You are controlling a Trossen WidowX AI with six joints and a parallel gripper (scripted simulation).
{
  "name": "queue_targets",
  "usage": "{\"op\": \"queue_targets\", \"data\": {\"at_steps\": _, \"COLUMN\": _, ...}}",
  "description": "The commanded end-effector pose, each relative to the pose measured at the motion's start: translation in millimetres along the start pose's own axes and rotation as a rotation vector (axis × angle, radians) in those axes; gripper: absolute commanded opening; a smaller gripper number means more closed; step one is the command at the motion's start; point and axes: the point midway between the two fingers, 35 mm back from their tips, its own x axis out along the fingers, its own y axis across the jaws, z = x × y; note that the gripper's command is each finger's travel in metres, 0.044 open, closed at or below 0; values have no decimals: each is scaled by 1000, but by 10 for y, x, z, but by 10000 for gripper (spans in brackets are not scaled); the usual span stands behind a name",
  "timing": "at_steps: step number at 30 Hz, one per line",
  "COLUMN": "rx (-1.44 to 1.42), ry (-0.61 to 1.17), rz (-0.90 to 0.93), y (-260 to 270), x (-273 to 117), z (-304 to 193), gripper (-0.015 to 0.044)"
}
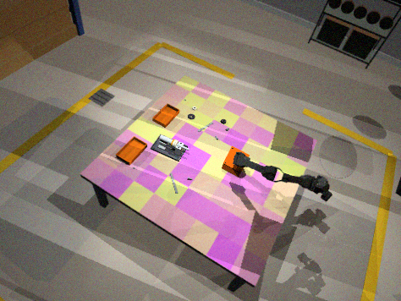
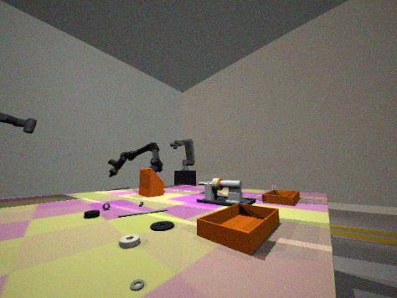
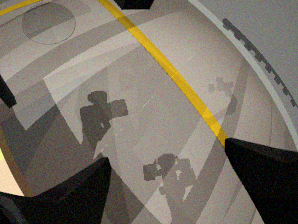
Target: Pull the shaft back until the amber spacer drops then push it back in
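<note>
The shaft assembly stands on a dark base plate. A thick pale cylinder lies level across it. An amber spacer sits around the shaft line, between the cylinder and the upright grey block. A thin rod end sticks out beyond that block. The other spacers are too small to tell apart. My gripper is open and empty, far from the assembly and beyond the table's edge in the top view. The wrist view shows only floor and shadows between the fingers.
An orange block stands under the arm's base. Two orange trays flank the assembly. A dark disc, a white ring and thin rods lie on the table.
</note>
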Motion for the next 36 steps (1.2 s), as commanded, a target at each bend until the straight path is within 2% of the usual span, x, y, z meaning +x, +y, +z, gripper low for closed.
{"op": "queue_targets", "data": {"at_steps": 1, "rx": -2, "ry": -5, "rz": 0, "y": 4, "x": -13, "z": 29, "gripper": 426}}
{"op": "queue_targets", "data": {"at_steps": 2, "rx": -7, "ry": -21, "rz": 2, "y": 18, "x": -53, "z": 115, "gripper": 440}}
{"op": "queue_targets", "data": {"at_steps": 10, "rx": -89, "ry": -238, "rz": 35, "y": 322, "x": -707, "z": 1229, "gripper": 440}}
{"op": "queue_targets", "data": {"at_steps": 13, "rx": -92, "ry": -263, "rz": 32, "y": 458, "x": -967, "z": 1469, "gripper": 440}}
{"op": "queue_targets", "data": {"at_steps": 20, "rx": -202, "ry": -463, "rz": 113, "y": 1045, "x": -1755, "z": 2314, "gripper": 440}}
{"op": "queue_targets", "data": {"at_steps": 29, "rx": -389, "ry": -688, "rz": 233, "y": 1999, "x": -2928, "z": 2968, "gripper": 440}}
{"op": "queue_targets", "data": {"at_steps": 36, "rx": -528, "ry": -825, "rz": 359, "y": 2850, "x": -3869, "z": 3136, "gripper": 440}}
